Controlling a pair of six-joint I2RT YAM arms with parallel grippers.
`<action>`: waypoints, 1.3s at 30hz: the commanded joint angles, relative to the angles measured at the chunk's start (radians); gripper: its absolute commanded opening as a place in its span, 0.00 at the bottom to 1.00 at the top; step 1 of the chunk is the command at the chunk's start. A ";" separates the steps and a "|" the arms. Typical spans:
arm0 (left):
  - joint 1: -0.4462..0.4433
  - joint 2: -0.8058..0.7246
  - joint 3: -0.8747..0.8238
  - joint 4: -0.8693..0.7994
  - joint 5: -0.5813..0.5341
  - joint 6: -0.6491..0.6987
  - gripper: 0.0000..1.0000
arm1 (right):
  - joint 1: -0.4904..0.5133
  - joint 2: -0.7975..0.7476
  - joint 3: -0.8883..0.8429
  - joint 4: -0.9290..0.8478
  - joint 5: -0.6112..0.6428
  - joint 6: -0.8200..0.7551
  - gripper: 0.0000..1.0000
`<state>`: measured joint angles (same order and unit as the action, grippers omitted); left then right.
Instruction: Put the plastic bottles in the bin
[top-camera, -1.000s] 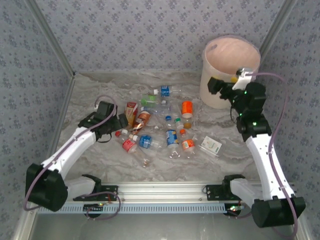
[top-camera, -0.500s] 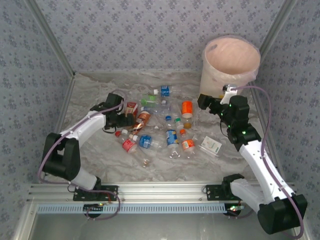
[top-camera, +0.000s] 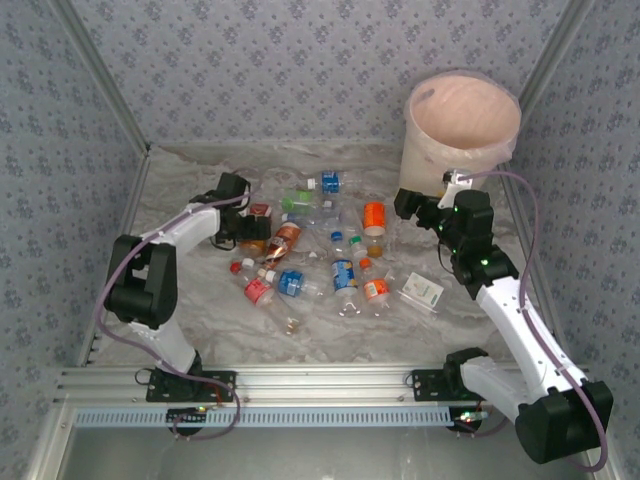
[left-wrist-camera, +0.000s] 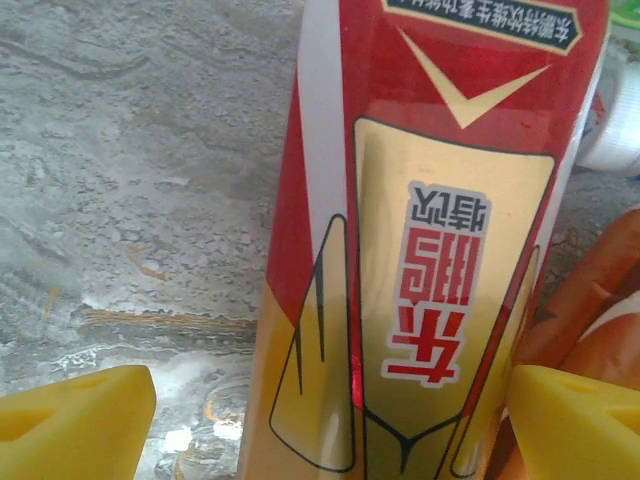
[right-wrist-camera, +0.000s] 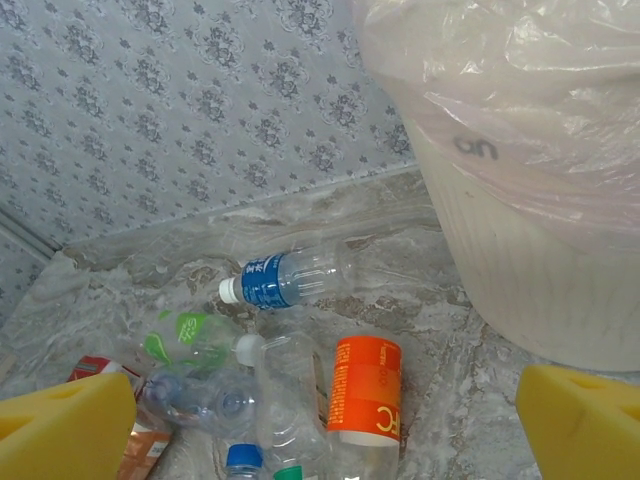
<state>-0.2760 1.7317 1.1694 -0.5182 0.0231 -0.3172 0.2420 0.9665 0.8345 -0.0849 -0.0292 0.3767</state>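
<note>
Toward the left side of the table (top-camera: 330, 335), the left gripper (top-camera: 250, 228) is open. Its yellow pads (left-wrist-camera: 75, 420) are spread to either side of a red-and-gold bottle (left-wrist-camera: 420, 250) lying on the surface. The other plastic bottles (top-camera: 345, 272) lie scattered across the middle. The right gripper (top-camera: 402, 204) hangs open and empty near an orange-labelled bottle (right-wrist-camera: 365, 390), close to the bin (top-camera: 420, 165), which stands in the far right corner.
</note>
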 joint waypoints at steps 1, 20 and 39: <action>0.042 0.019 0.021 -0.010 0.021 0.024 0.90 | 0.008 -0.008 0.025 -0.009 0.026 -0.009 1.00; -0.002 0.088 0.012 0.049 -0.033 -0.027 0.84 | 0.032 0.064 0.047 0.021 0.020 -0.001 1.00; -0.006 0.118 0.007 0.046 -0.071 -0.024 0.75 | 0.036 0.060 0.040 0.007 0.032 -0.010 1.00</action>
<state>-0.2771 1.8351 1.1831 -0.4679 -0.0422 -0.3405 0.2691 1.0306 0.8459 -0.0784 -0.0162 0.3767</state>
